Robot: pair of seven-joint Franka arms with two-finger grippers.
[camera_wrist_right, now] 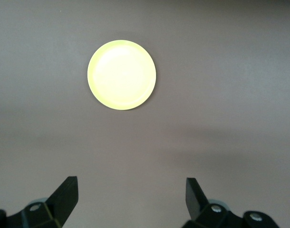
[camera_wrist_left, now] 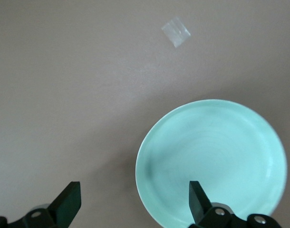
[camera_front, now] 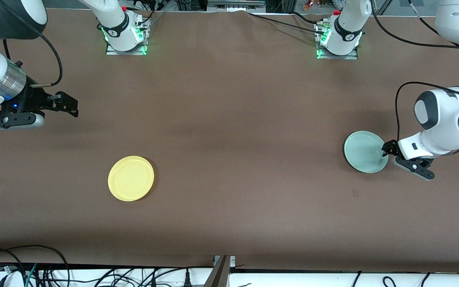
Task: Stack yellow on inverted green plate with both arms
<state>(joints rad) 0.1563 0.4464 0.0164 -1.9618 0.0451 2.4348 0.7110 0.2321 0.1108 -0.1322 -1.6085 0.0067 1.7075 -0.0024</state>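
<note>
The yellow plate [camera_front: 130,178] lies flat on the brown table toward the right arm's end, and shows in the right wrist view [camera_wrist_right: 121,75]. The pale green plate [camera_front: 363,150] lies toward the left arm's end, hollow side up [camera_wrist_left: 216,161]. My left gripper [camera_front: 386,153] is open and low at the plate's edge. In its wrist view [camera_wrist_left: 134,202] one finger is over the plate's rim and the other over bare table. My right gripper [camera_front: 74,108] is open and empty, up over bare table, well apart from the yellow plate [camera_wrist_right: 130,194].
A small square of clear tape [camera_wrist_left: 176,32] is stuck on the table near the green plate. The arm bases [camera_front: 126,38] [camera_front: 338,42] stand along the table's edge farthest from the front camera. Cables [camera_front: 22,271] hang below the table's near edge.
</note>
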